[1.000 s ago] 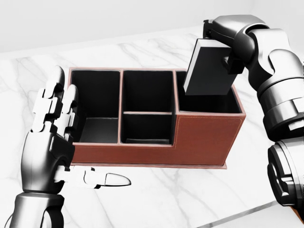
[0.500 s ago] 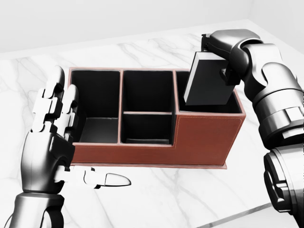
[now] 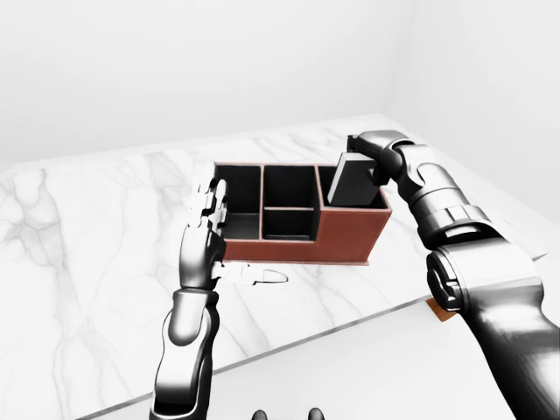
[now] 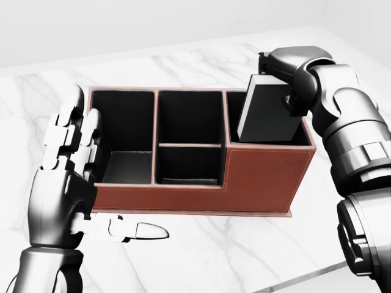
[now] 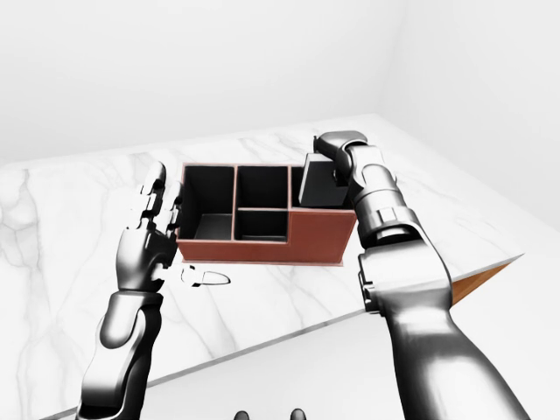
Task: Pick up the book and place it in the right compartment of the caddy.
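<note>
right hand grips the tilted book in the caddy at right; left hand spread open, empty.

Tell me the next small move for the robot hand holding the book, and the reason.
Probably lower it a little further, then let go. The right robot hand grips the book, which is tilted with its lower edge already inside the caddy's right compartment, not visibly resting on the bottom.
</note>
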Tool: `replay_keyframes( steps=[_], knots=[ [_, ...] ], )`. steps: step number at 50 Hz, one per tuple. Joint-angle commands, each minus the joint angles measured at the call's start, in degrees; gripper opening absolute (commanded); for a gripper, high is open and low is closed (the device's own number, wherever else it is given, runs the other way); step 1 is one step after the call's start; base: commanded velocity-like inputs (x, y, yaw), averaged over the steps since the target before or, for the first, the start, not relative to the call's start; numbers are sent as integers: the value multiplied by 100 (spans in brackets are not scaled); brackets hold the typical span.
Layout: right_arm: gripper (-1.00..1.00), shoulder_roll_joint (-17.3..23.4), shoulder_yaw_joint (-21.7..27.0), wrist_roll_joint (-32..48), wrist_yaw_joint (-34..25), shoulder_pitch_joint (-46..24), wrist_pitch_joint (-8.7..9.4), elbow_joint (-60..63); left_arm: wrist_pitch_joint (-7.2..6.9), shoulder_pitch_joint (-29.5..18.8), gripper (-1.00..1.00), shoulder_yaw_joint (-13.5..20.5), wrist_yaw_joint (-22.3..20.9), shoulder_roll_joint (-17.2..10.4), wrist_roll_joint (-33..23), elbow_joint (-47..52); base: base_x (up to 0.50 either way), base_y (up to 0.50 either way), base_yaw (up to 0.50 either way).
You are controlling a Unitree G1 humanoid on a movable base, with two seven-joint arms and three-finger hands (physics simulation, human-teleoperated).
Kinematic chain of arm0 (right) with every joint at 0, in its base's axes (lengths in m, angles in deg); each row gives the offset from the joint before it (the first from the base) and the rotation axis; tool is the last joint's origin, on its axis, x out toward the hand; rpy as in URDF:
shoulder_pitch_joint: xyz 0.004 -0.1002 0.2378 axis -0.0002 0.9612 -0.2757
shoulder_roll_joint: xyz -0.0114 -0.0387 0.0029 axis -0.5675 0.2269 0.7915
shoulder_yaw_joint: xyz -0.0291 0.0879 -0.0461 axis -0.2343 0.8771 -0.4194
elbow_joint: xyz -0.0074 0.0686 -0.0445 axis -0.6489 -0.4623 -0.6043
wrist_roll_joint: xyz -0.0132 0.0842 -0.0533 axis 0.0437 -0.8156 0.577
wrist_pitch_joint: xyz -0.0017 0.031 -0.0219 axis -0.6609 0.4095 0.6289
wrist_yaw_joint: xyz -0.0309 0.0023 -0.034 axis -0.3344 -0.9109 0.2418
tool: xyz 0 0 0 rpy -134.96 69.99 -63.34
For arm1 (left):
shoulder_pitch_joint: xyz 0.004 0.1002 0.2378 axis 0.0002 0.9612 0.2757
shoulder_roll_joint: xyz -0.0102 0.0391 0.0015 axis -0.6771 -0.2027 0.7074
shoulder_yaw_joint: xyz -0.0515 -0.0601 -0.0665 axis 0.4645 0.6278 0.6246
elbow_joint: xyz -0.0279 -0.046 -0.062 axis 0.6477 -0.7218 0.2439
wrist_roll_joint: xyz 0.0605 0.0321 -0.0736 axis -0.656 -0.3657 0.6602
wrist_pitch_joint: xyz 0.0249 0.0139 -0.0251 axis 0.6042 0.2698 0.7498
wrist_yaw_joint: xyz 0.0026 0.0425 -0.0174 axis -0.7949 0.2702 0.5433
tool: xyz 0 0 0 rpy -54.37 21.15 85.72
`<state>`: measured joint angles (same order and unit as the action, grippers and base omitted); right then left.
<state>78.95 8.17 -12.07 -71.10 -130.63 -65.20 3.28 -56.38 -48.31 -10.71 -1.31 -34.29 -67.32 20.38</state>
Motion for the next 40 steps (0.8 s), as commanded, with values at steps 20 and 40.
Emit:
replay_keyframes(
  steps=[20,40],
  knots=[
    [-100,-42,153,-6,187,-148,0,-65,0,-3,100,0,-6,4,6,-42,0,0,0],
    [-100,-146,172,-18,350,-129,0,-273,0,7,100,-21,-1,7,-2,-8,0,0,0]
  ],
)
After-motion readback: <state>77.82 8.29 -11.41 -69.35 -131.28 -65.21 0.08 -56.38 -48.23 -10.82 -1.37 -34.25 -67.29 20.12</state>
